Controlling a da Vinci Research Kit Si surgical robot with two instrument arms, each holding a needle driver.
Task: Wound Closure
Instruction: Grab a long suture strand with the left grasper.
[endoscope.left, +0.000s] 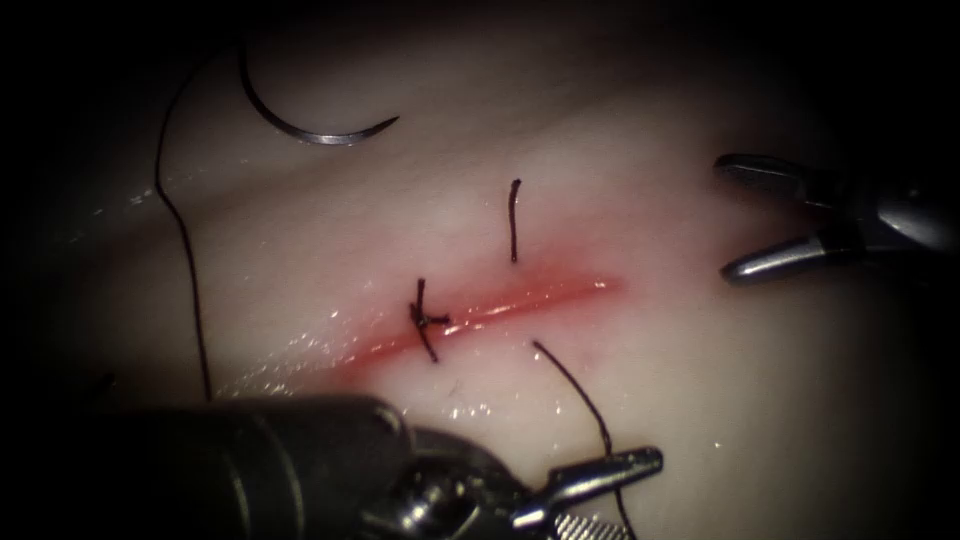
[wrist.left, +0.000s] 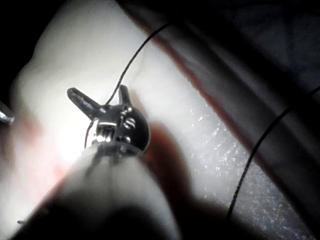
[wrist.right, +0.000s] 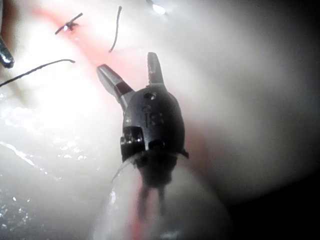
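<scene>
Near the tissue's (endoscope.left: 700, 420) far edge lies the needle (endoscope.left: 310, 128), free; left pincer (endoscope.left: 600, 490) and right pincer (endoscope.left: 745, 215) gape, empty, thread (endoscope.left: 575, 385) crossing the left's jaws.

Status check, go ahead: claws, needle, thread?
Right claw open, empty. Left claw open around thread, not gripping. Needle free on tissue, left of cut.

no readable text, labels, numbers or signs except small markings on the grippers

needle (endoscope.left: 315, 128): curved, steel, lying free on tissue (endoscope.left: 700, 380), far left of cut (endoscope.left: 500, 305) | thread (endoscope.left: 185, 240): dark, trailing | knot (endoscope.left: 428, 320): across cut
</scene>
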